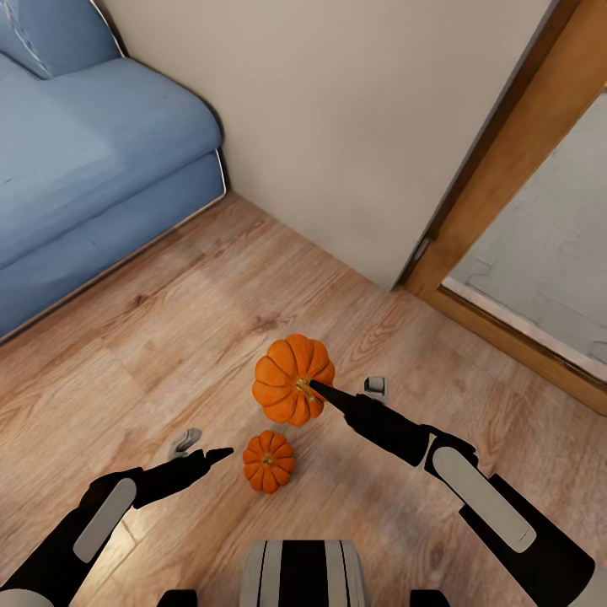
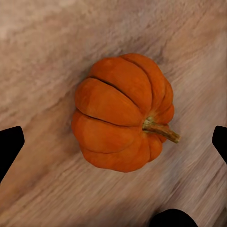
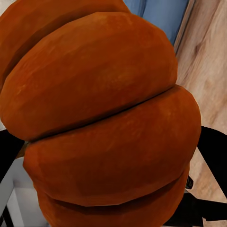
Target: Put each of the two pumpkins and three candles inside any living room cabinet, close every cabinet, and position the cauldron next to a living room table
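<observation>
Wood plank floor (image 1: pixel 169 337) under us, warm brown grain. Blue sofa (image 1: pixel 76 169) to our far left, its base meeting the floor. Beige wall (image 1: pixel 337 110) straight ahead, ending at a wooden door frame (image 1: pixel 514 169) on our right, with a pale grey surface beyond it.

Two pumpkins before us. Larger-looking pumpkin (image 1: pixel 291 375) is raised off the floor, gripped by our right claw (image 1: pixel 314 389); the dark finger tip lies against the stem end, which faces us. From the right wrist view the ribbed orange body (image 3: pixel 104 118) sits very close, with dark fingers (image 3: pixel 213 151) at either side of it, so we read the claw as closed around this pumpkin. A strip of sofa and floor shows past it.

Second pumpkin (image 1: pixel 269 460) lies on the floor, nearer to our trunk, between the two arms. Left wrist view looks down on it (image 2: pixel 120 113) at a slant: it sits upright, short tan stem pointing up.

Left claw (image 1: pixel 206 458) hovers just beside this pumpkin, on its left, not touching. Its finger tips (image 2: pixel 9 144) show far apart at either edge of the wrist view, nothing held, jaws wide.
</observation>
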{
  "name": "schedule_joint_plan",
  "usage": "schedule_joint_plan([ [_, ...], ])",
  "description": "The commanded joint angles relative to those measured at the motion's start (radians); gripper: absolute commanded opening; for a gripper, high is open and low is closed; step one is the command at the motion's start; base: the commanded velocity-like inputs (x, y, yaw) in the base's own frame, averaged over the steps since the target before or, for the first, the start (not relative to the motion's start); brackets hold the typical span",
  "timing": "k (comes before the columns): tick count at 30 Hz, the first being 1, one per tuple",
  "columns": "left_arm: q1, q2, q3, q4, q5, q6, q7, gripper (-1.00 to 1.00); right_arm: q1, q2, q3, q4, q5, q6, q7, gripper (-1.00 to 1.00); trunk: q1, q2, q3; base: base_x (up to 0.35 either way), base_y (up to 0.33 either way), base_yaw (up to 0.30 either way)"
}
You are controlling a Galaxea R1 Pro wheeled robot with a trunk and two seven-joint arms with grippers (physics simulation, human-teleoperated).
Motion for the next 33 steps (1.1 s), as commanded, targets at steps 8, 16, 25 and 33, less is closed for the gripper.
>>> schedule_joint_plan([
  [8, 0.0, -0.001, -0.021, 0.0, 0.003, -0.022, 0.007, 1.0, -0.001, -0.002, 0.001, 0.001, -0.011, 0.005, 0.001, -1.0, 0.0, 0.0, -0.004, 0.0, 0.0, 0.0],
  [16, 0.0, -0.016, -0.048, 0.0, -0.041, -0.039, 0.013, 1.0, -0.001, -0.004, 0.001, 0.001, -0.011, 0.004, 0.001, -1.0, 0.001, -0.001, -0.008, 0.0, 0.0, 0.0],
  [25, 0.0, -0.029, -0.047, 0.0, -0.072, -0.043, 0.014, 1.0, -0.001, -0.004, 0.0, 0.001, -0.011, 0.005, 0.001, -1.0, 0.003, -0.002, -0.028, 0.0, 0.0, 0.0],
  [33, 0.0, -0.028, -0.046, 0.0, -0.073, -0.054, 0.012, 1.0, -0.001, -0.004, 0.0, 0.001, -0.011, 0.005, 0.001, -1.0, 0.005, -0.003, -0.043, 0.0, 0.0, 0.0],
])
